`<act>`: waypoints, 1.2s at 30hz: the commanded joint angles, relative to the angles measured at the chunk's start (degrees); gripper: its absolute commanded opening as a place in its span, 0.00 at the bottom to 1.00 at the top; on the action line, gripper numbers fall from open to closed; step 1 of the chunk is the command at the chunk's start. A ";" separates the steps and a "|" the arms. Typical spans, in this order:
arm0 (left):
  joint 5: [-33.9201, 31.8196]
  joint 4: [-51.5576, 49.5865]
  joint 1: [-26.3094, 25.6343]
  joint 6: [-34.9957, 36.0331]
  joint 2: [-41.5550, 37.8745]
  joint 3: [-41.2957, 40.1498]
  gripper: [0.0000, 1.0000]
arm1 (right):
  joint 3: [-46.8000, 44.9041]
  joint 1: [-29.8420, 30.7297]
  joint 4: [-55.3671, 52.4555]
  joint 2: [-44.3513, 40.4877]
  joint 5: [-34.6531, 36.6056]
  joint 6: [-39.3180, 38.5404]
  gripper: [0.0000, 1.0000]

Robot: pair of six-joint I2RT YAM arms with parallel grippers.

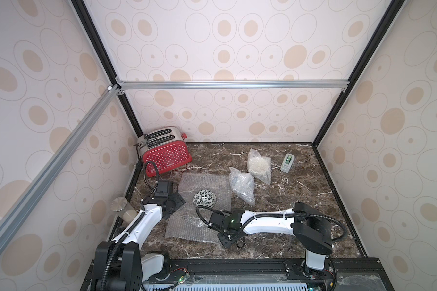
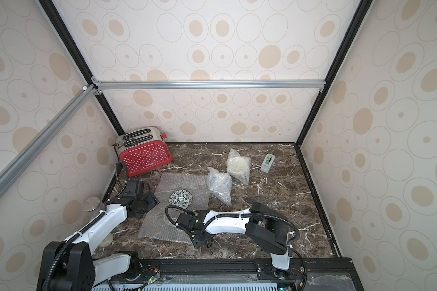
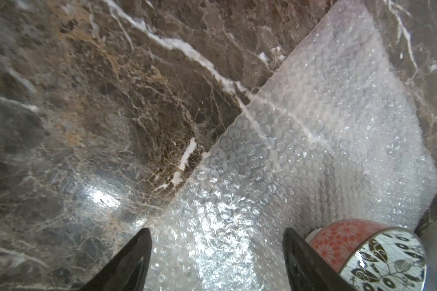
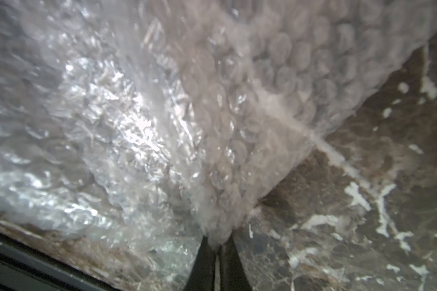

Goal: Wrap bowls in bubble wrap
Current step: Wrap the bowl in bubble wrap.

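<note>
A bowl, white with black leaves inside and red-orange outside, stands on a flat sheet of bubble wrap. My left gripper hangs open over the sheet's left edge beside the bowl, with nothing between its fingers. My right gripper is shut on the sheet's near right corner, which rises off the table. Two bubble-wrapped bundles lie behind to the right.
A red toaster stands at the back left corner. A tape dispenser sits at the back right. A jar with a metal lid is by the left wall. The brown marble table shows bare at the right.
</note>
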 commanded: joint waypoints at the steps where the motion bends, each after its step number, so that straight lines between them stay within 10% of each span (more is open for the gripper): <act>1: -1.24 -0.34 0.40 0.86 -0.57 -0.48 0.80 | -4.94 0.26 -6.14 0.40 -3.37 -1.22 0.08; 7: -0.88 0.72 0.39 0.49 -0.38 -1.25 0.80 | -9.31 -0.28 -8.55 -3.42 -2.28 -1.46 0.10; 15: -1.32 1.92 0.41 1.87 2.10 0.35 0.81 | -3.14 -7.31 -10.42 -11.90 -3.67 -5.80 0.40; 25: -1.41 0.51 0.39 7.23 15.06 13.10 0.82 | 3.93 -25.80 -8.43 -14.41 -5.16 -8.14 0.37; 36: -1.13 -4.28 0.51 9.62 32.68 31.23 0.82 | 5.41 -25.58 -2.26 -12.02 -10.79 -7.00 0.37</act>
